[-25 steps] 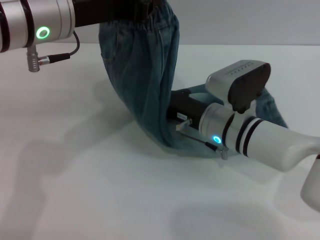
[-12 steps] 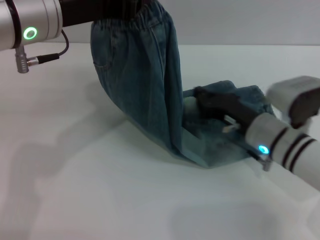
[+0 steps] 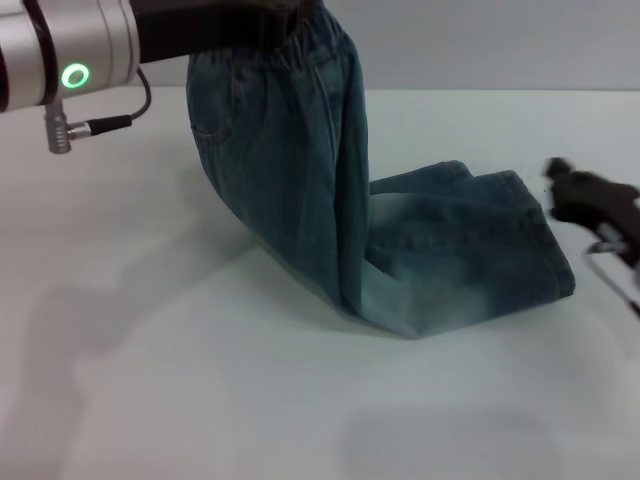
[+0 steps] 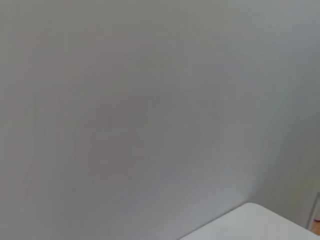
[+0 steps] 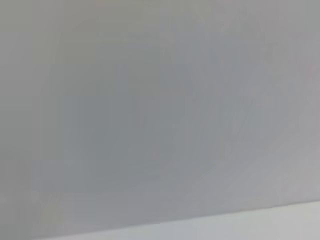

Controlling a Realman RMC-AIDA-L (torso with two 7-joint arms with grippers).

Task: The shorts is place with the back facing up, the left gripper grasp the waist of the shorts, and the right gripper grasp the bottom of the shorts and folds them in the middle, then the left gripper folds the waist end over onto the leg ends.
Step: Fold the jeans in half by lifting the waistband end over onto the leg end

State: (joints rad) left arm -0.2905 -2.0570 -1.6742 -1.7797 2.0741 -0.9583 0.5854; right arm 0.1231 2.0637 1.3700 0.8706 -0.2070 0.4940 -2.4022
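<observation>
The blue denim shorts (image 3: 300, 190) hang by their elastic waist (image 3: 285, 50) from my left gripper (image 3: 262, 20), which is shut on the waistband at the top of the head view. The cloth drapes down to a fold on the white table (image 3: 150, 380). From there the leg ends (image 3: 480, 250) lie flat, pointing right. My right gripper (image 3: 578, 196) is a blurred dark shape at the right edge. It is off the cloth, a little beyond the leg hems. Neither wrist view shows the shorts.
The left arm's silver wrist with a green light (image 3: 74, 75) and a dangling cable (image 3: 95, 125) reaches in from the upper left. Both wrist views show a plain grey wall and a bit of white table edge (image 4: 260, 222).
The right gripper has moved off the leg ends and drawn back to the right edge. The leg ends now lie flat and uncovered. The left gripper still holds the waist up.
</observation>
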